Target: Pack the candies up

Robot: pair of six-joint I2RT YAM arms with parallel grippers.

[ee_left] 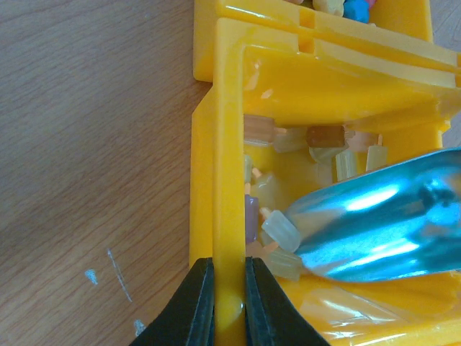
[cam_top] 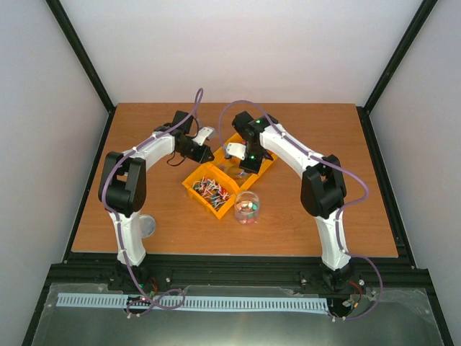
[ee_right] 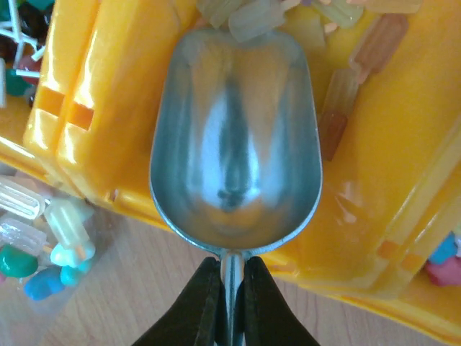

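- Left arm's fingers point(ee_left: 196, 306) clamped on the side wall of a yellow bin point(ee_left: 227, 144).
- Right arm's fingers point(ee_right: 198, 306) pinched tight on the handle of a metal scoop point(ee_right: 234, 137). Its bowl lies inside that bin, its tip touching pale and amber pieces point(ee_right: 338, 108).
- The candies point(cam_top: 248, 210), in mixed colours, sit in a clear jar point(cam_top: 247, 193) on the wooden tabletop point(cam_top: 324, 144).
- The jar stands just beside a second yellow bin point(cam_top: 189, 186).
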